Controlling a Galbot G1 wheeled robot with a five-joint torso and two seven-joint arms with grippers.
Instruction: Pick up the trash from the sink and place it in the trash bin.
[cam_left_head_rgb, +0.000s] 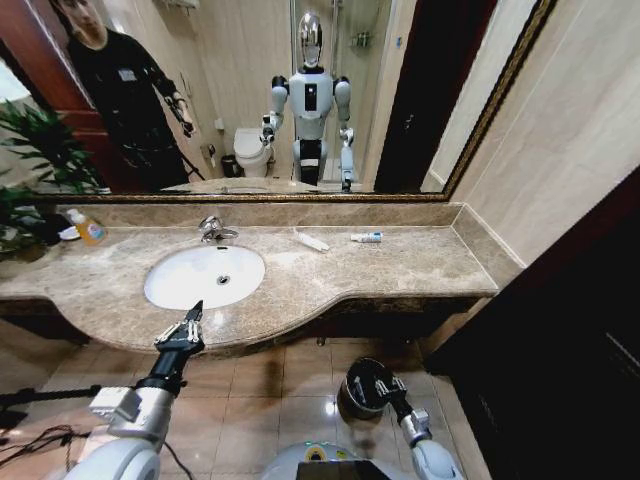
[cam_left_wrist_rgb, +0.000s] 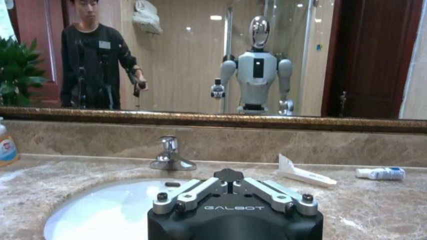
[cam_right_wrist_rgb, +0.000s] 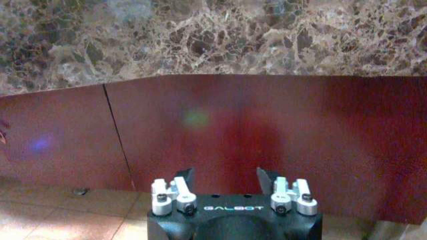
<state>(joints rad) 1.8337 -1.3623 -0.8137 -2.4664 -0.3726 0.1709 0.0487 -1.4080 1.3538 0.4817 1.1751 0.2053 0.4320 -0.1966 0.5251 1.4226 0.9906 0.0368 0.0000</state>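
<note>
Two pieces of trash lie on the marble counter behind the sink (cam_left_head_rgb: 205, 276), right of the tap: a white tube (cam_left_head_rgb: 311, 240) and, well apart, a small blue-white tube (cam_left_head_rgb: 366, 237). At the basin's front rim the left gripper (cam_left_head_rgb: 194, 313) has its fingers pinched together on nothing. Down by the floor, the right gripper (cam_left_head_rgb: 380, 383) hangs over the trash bin (cam_left_head_rgb: 352, 398), fingers spread and empty.

The head camera looks down from above onto the sink (cam_left_head_rgb: 205, 276) and countertop (cam_left_head_rgb: 400, 265). The left wrist camera sits low at the basin's edge, facing the mirror (cam_left_wrist_rgb: 200, 55). The right wrist camera faces the cabinet front (cam_right_wrist_rgb: 267, 130) closely.
</note>
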